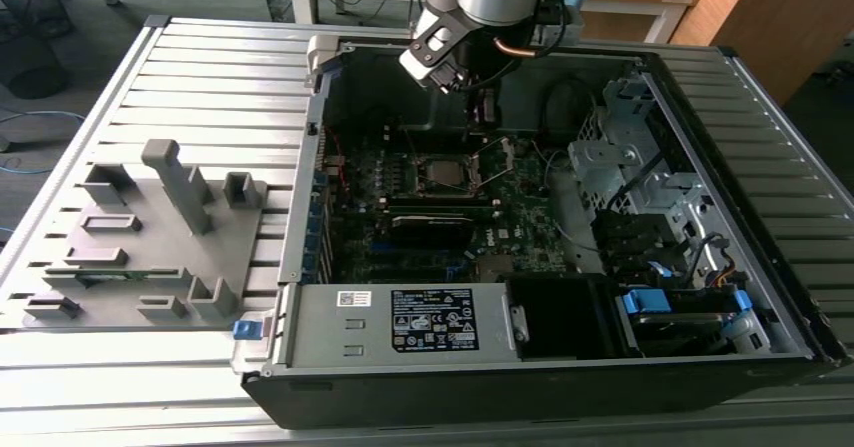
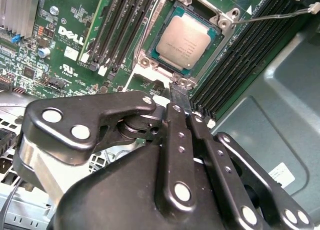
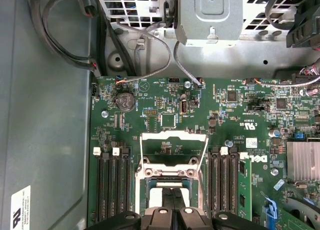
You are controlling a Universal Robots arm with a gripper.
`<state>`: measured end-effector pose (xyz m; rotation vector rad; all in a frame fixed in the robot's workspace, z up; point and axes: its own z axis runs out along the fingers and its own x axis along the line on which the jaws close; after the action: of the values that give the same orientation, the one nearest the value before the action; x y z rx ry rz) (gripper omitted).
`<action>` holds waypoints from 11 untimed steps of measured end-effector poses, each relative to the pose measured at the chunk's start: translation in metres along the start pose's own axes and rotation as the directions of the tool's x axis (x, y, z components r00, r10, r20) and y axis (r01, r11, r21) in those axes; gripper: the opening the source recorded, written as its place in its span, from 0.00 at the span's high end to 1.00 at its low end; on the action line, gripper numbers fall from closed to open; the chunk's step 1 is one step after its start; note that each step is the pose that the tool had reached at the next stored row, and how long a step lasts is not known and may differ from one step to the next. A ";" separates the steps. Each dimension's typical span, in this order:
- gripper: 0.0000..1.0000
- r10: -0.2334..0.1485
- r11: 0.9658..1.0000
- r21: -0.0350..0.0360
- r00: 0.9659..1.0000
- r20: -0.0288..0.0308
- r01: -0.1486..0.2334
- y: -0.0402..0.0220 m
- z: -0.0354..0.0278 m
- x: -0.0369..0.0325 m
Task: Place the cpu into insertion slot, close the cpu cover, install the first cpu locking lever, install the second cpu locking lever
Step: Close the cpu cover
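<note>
Nearest the wrist cameras sat the gripper (image 2: 179, 94), its black linkage bars crowding the foreground in both wrist views. Its two slim fingers (image 2: 175, 117) were drawn together into a narrow point with nothing visible between them. In the second wrist view that point lay right at the edge of the insertion slot (image 2: 145, 61); whether it touched the rim could not be told.

The cpu (image 2: 187, 40) lay flat inside the slot, its dull silver top fully exposed and ringed by the socket's metal rim. The cpu cover (image 3: 174, 135) stood raised off the socket in the first wrist view, the green motherboard (image 3: 165, 98) visible through its square window. Rows of black memory slots (image 2: 235, 65) ran along both sides of the socket.

From the exterior view, the arm reached down into the open computer case (image 1: 747, 217), with the gripper (image 1: 478, 107) hanging above the board just beyond the cpu (image 1: 446, 173). A white-labelled power supply box (image 1: 400, 327) filled the case's near edge. On the exterior view's left, a grey fixture tray (image 1: 147, 237) rested on the slatted table (image 1: 200, 67).
</note>
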<state>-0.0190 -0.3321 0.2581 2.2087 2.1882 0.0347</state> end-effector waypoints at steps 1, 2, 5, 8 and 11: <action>0.90 0.000 1.000 0.000 1.000 0.000 0.000 0.0000 0.0000 0.0000; 0.90 0.000 1.000 0.000 1.000 0.000 0.000 0.0001 0.0000 0.0000; 0.90 0.000 1.000 0.000 1.000 0.000 0.000 0.0013 0.0000 0.0000; 0.90 0.000 1.000 0.000 1.000 0.000 0.000 0.0019 0.0001 0.0000; 0.90 0.000 1.000 0.000 1.000 0.000 0.000 0.0020 0.0001 0.0000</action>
<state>-0.0170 -0.3321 0.2581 2.2086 2.1882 0.0346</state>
